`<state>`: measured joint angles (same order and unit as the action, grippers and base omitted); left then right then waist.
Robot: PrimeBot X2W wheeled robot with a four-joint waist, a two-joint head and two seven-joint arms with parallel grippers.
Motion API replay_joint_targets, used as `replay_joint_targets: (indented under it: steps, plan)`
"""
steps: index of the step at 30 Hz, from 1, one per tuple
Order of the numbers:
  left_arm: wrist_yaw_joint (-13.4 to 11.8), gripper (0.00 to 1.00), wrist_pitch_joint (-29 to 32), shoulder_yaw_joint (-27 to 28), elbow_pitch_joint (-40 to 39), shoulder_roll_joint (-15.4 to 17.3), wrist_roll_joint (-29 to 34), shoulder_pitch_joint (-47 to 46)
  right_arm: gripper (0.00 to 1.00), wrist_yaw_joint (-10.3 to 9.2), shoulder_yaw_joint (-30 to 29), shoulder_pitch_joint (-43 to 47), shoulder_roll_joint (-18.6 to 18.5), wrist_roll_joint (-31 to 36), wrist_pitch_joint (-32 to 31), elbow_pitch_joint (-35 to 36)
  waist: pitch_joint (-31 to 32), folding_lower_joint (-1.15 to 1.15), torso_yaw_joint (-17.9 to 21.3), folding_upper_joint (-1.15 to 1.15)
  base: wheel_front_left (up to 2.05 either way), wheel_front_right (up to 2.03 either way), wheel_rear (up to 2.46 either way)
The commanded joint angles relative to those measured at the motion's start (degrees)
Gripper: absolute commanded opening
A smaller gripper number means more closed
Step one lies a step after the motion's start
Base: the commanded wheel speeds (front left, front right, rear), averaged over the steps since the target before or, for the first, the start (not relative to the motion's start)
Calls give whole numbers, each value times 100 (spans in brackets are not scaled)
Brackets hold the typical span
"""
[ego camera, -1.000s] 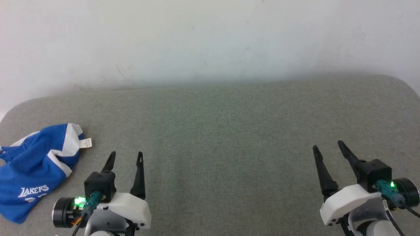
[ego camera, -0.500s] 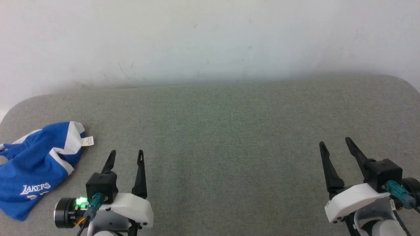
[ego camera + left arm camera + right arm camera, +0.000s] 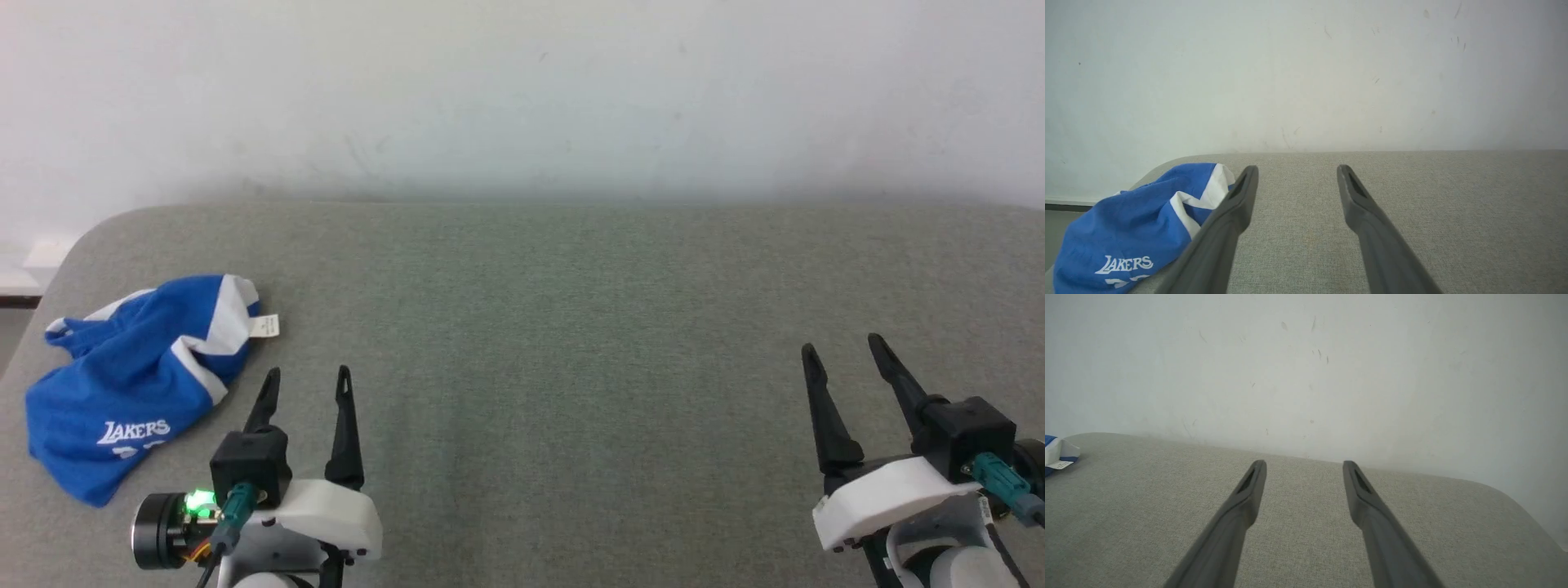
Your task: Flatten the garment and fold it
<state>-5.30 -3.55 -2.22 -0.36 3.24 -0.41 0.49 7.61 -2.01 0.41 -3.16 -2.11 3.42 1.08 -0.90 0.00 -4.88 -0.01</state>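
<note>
Garment (image 3: 139, 384) lay crumpled at the left end of the grey padded surface (image 3: 571, 327), LAKERS print up, white tag (image 3: 264, 326) poking out on its right. Left gripper (image 3: 308, 374) was just right of it, fingers apart, empty, not touching. Right gripper (image 3: 842, 343) was near right, well apart, fingers spread, empty.

Qty: garment (image 3: 139, 384) x1, tag (image 3: 264, 326) x1; grippers x2, i.e. left gripper (image 3: 309, 371), right gripper (image 3: 842, 343); gray table (image 3: 571, 367) x1.
</note>
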Motion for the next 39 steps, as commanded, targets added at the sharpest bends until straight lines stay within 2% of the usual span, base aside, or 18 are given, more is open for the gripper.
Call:
replay_joint_targets:
  steps: [1,30,39]
  plan:
    - [-73,100,-49,-15,-20,4,-25,-92,100,-3,-28,31,8,-52,64,38,-28,0,-142,1,0,0,0]
    - [-448,100,-397,76,-12,-17,-145,-106,100,-6,-132,82,15,-144,412,172,-141,0,-1483,1,0,0,0]
    - [-374,100,-505,409,62,53,-254,-565,100,-7,-168,43,17,-122,519,289,-313,0,-1619,1,0,0,0]
